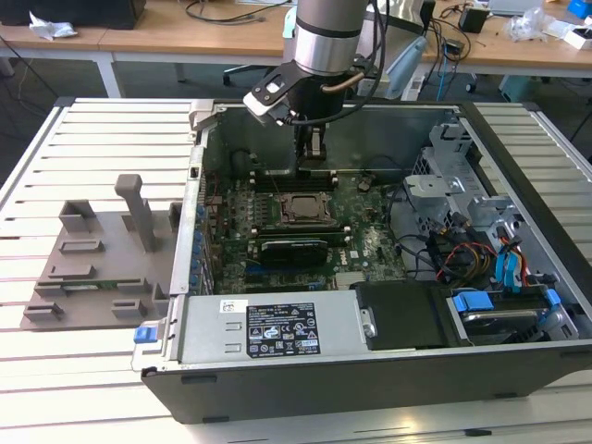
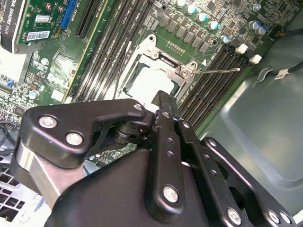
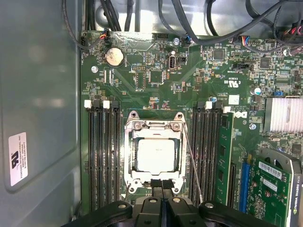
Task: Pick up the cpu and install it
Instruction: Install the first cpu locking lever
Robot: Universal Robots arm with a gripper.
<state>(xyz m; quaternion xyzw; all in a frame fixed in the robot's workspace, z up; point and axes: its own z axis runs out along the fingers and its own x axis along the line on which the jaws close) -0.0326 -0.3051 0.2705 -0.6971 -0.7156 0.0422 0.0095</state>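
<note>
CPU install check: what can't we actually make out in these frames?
- First wrist view: the tool covers the socket frame edge nearest it, and the end of the lever runs behind it.
- Second wrist view: the tool hides part of the cpu, so seating can't be judged.
- Exterior view: the socket is too small and slanted to show the chip or any tool contact.

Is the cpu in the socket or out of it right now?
In. In the first wrist view the cpu lies flat inside the metal socket frame, its pale top showing through the opening.
</note>
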